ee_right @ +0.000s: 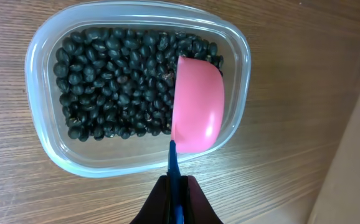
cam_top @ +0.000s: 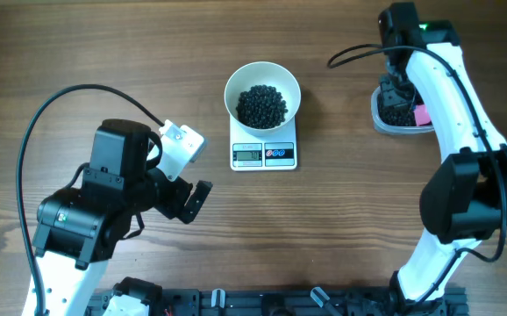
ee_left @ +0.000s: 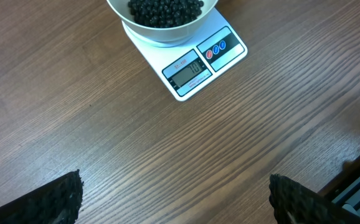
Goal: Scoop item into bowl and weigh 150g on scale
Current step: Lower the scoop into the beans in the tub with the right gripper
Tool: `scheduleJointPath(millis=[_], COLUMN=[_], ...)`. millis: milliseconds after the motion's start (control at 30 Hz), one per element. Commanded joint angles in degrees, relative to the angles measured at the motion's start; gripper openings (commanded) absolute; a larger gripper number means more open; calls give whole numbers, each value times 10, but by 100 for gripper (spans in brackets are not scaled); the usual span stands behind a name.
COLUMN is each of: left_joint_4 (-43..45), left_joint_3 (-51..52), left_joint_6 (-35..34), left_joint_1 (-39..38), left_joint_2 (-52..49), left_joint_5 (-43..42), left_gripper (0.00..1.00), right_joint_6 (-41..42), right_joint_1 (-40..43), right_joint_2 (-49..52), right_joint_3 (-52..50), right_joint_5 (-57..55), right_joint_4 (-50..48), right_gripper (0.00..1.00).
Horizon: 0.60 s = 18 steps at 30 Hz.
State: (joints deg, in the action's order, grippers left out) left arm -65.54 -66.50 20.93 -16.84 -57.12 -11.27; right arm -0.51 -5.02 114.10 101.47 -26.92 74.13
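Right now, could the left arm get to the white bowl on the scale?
Probably yes: the left tool is open and empty, the bowl sits on the scale just ahead, and only wooden table lies between.

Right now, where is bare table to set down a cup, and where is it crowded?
Bare wood: left of the bowl, beyond the left arm; between the scale and the tub; below the scale, between the open left pincer and the right arm. Crowded: around the tub, where the right pincer holds the scoop.
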Motion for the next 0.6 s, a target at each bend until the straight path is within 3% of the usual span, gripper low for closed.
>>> scheduleJointPath(millis=[0, 333, 567], left_joint_4=[2, 2, 2], left_joint_3=[-10, -10, -10], left_joint_6=[12, 12, 12], left_joint_1=[4, 4, 4], left_joint_2=[0, 0, 0], left_joint_5=[-9, -9, -9], left_gripper=[100, 100, 100], right_joint_6=[23, 5, -21], right_joint_1=[0, 0, 0], right_joint_2=[18, 19, 19], right_joint_3=[1, 1, 1], right_joint_5=[-27, 29, 128], right_joint_4=[-5, -23, -51], right_gripper=[5, 4, 4])
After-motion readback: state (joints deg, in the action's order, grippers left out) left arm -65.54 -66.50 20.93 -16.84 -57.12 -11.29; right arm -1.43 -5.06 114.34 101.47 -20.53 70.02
